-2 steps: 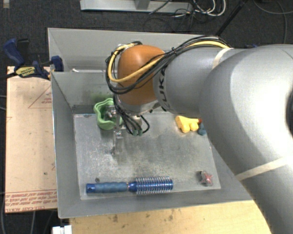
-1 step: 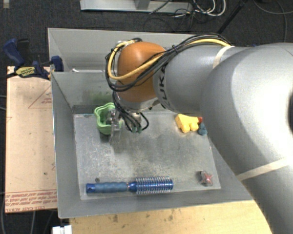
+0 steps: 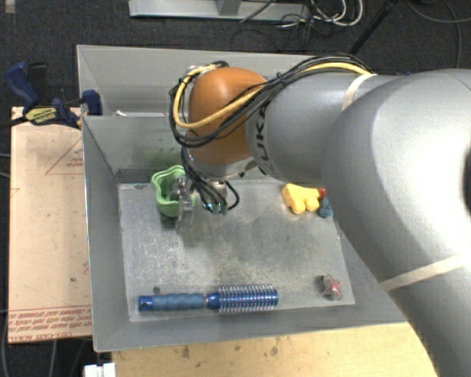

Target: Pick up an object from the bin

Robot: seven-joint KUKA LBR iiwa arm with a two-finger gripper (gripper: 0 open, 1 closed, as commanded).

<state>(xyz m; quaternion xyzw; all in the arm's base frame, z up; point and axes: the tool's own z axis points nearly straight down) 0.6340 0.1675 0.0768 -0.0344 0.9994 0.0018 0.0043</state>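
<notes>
Blue cylindrical hairbrush (image 3: 208,299) along lower edge, yellow plastic toy (image 3: 300,198) right of centre, gripper (image 3: 185,199) beside green plastic cup (image 3: 167,191) upper left, jaw spread impossible to tell

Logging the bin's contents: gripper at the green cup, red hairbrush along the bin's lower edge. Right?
No: the camera view shows the hairbrush is blue, not red. It does lie along the bin's lower edge, with the gripper at the green cup.
</notes>
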